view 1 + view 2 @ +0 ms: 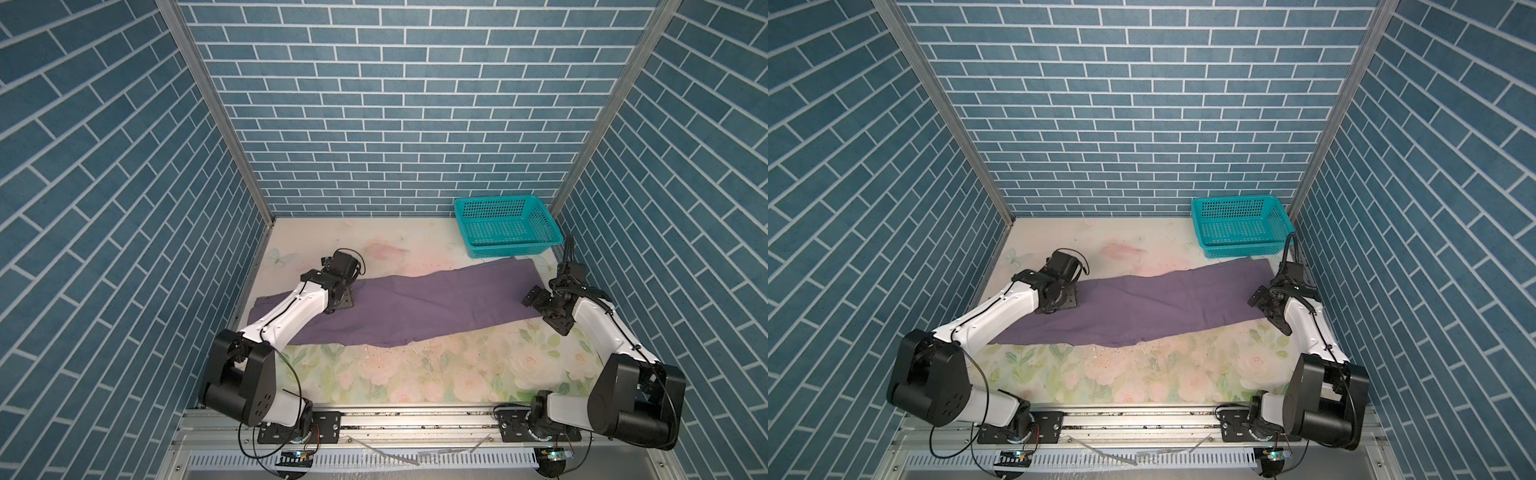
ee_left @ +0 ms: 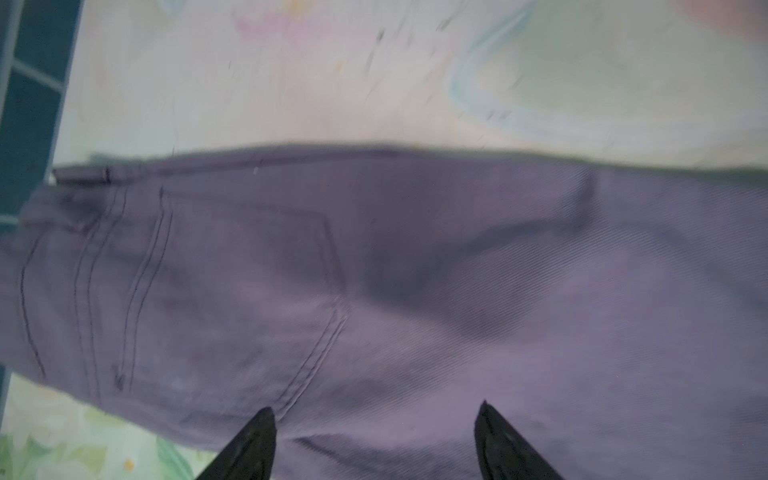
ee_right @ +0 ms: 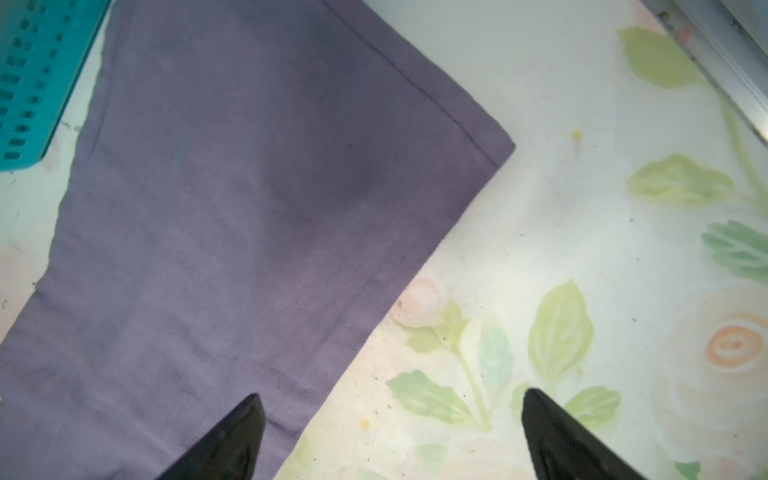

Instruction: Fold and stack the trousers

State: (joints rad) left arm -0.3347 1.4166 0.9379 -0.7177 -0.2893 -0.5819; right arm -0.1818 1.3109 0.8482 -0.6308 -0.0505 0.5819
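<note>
Left gripper (image 2: 374, 415), jaws spread and empty, hangs over the back-pocket end of the mauve trousers (image 1: 436, 303), arm bent at the elbow. Right gripper (image 3: 390, 397), likewise released, points down near the hem. The trousers lie flat across the floral table (image 1: 415, 374), near the teal basket (image 1: 511, 249).

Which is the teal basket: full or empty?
Empty: in both top views the basket shows only bare perforated floor; the trousers lie outside it.

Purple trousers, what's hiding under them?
The trousers lie flat on the flowery table cover, which shows beside them. Whatever is right beneath the cloth is covered, so I cannot tell.
</note>
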